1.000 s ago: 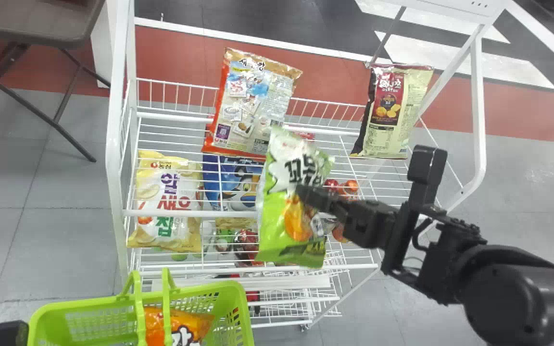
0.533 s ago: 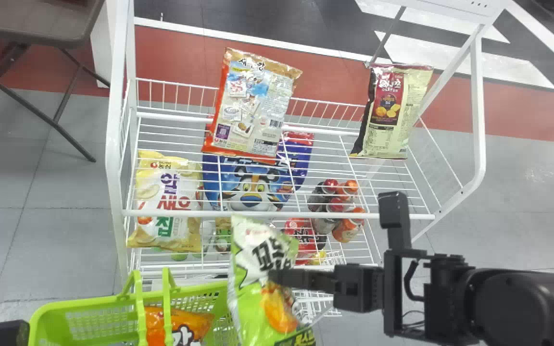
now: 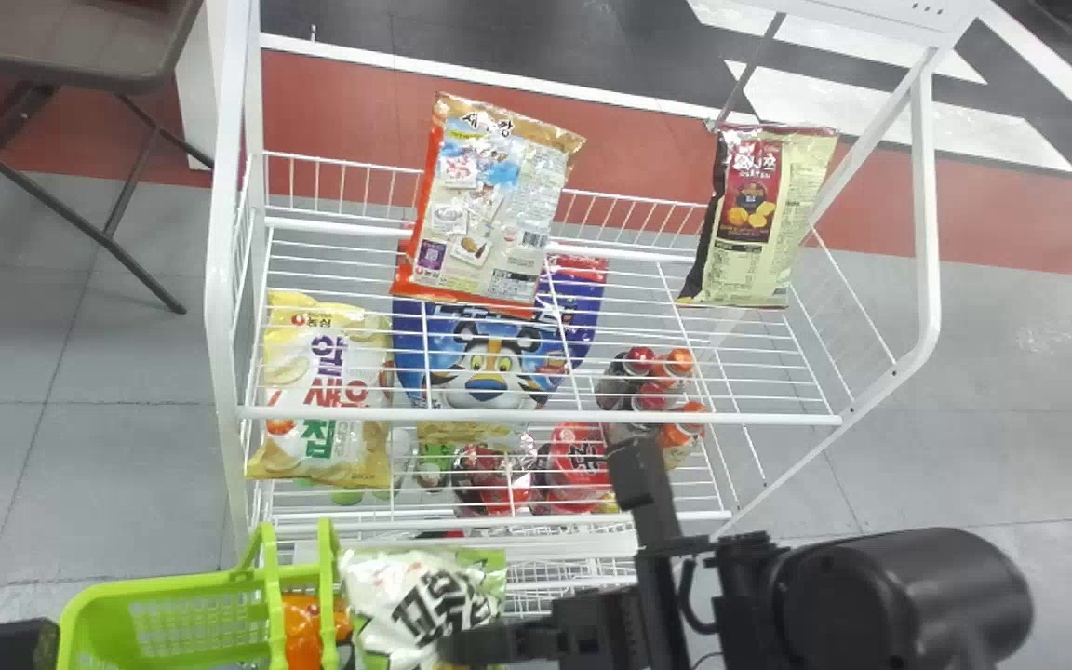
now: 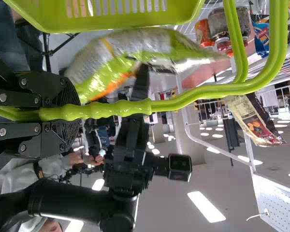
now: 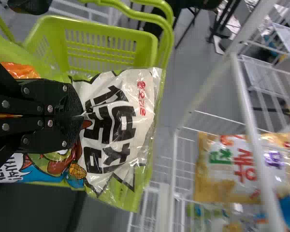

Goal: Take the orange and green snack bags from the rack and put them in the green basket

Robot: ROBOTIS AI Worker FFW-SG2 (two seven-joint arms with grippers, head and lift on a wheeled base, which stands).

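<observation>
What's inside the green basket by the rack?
The basket holds an orange snack bag, partly hidden by the green snack bag in the right pincer. Anything underneath them is covered.

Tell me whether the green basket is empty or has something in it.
Not empty: the head view shows an orange snack bag inside the green basket.

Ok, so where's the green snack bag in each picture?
Head view: the green bag is at the bottom edge, just right of the handles.
Left wrist view: it's between the basket's wall and the handle grip that the left tool holds.
Right wrist view: it's pinched in the right tool, against the basket.
Shared landmark: the green basket.
</observation>
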